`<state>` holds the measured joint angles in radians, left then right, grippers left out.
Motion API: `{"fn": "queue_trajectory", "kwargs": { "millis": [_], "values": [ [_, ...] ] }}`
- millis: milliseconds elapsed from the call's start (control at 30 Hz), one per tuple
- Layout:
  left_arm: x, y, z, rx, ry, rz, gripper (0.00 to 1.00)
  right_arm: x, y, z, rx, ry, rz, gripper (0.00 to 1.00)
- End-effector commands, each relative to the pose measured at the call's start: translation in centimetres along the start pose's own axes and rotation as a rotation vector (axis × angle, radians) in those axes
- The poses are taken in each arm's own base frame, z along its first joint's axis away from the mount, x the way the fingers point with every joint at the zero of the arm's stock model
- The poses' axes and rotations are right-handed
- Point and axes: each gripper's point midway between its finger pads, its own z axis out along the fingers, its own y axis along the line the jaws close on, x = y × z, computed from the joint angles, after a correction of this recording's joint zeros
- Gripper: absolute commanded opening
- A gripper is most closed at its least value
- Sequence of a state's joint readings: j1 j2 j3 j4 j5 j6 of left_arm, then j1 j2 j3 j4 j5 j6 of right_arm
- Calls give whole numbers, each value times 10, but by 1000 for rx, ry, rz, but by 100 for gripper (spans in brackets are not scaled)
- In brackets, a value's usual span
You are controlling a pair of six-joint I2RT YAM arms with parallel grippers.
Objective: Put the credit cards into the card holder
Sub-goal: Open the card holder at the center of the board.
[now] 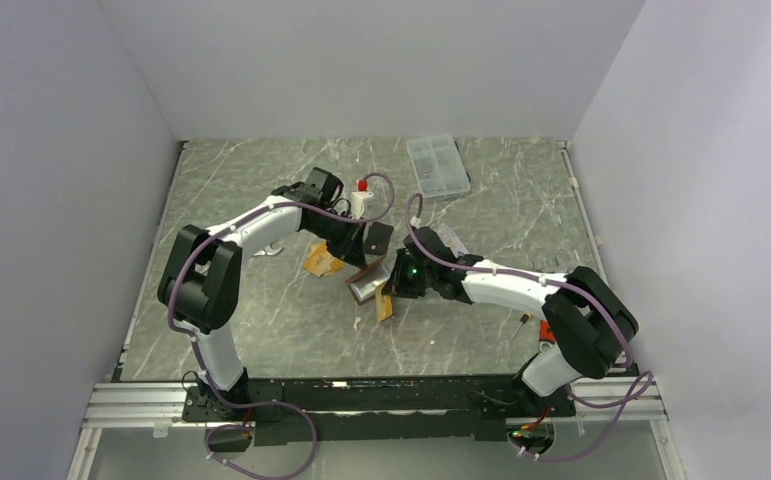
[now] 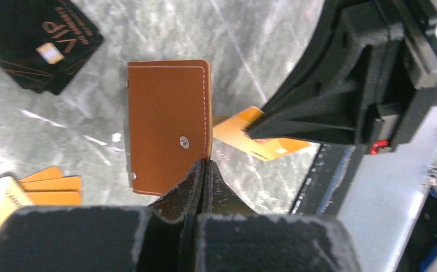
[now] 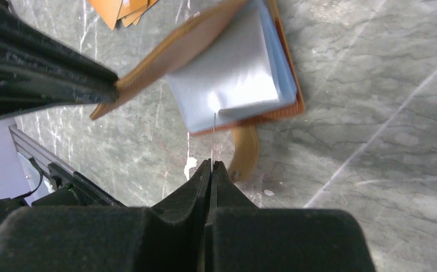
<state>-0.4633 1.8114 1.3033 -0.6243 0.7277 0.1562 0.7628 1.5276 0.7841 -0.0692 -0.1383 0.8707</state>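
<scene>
The brown leather card holder [image 1: 365,287] lies open mid-table, pale blue-grey pockets [image 3: 233,73] up. My left gripper [image 1: 359,262] is shut on the edge of its brown flap [image 2: 168,124] and holds the flap raised; in its own view the fingertips [image 2: 204,164] pinch the flap's stitched edge. My right gripper [image 3: 211,164] is shut on a thin card seen edge-on [image 3: 213,136], its far end at the pocket's edge. In the left wrist view this card [image 2: 267,141] looks orange-tan. The snap tab [image 3: 244,153] hangs below the holder. Black cards [image 2: 40,39] and orange cards [image 2: 49,187] lie beside it.
A clear compartment box [image 1: 438,165] lies at the back. A small red-and-white cable plug sits on the left arm. A small red object [image 1: 546,328] lies by the right arm's elbow. Loose orange cards [image 1: 321,258] lie left of the holder.
</scene>
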Motion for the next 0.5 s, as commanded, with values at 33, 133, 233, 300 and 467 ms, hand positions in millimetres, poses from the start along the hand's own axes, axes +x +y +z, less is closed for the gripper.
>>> {"fn": "queue_trajectory", "kwargs": {
  "millis": [33, 133, 233, 300, 467],
  "values": [
    [9, -43, 6, 235, 17, -96, 0, -12, -5, -25, 34, -91, 0, 0],
    [16, -57, 12, 323, 27, -165, 0, -8, -13, -43, 50, -115, 11, 0],
    [21, -67, 19, 377, 34, -235, 0, 1, -25, -59, 63, -126, 32, 0],
    [23, -65, 23, 362, 22, -239, 0, 5, -31, -68, 68, -144, 43, 0],
    [26, -53, 31, 307, 26, -268, 0, 19, -38, -80, 35, -140, 57, 0]
  ]
}}
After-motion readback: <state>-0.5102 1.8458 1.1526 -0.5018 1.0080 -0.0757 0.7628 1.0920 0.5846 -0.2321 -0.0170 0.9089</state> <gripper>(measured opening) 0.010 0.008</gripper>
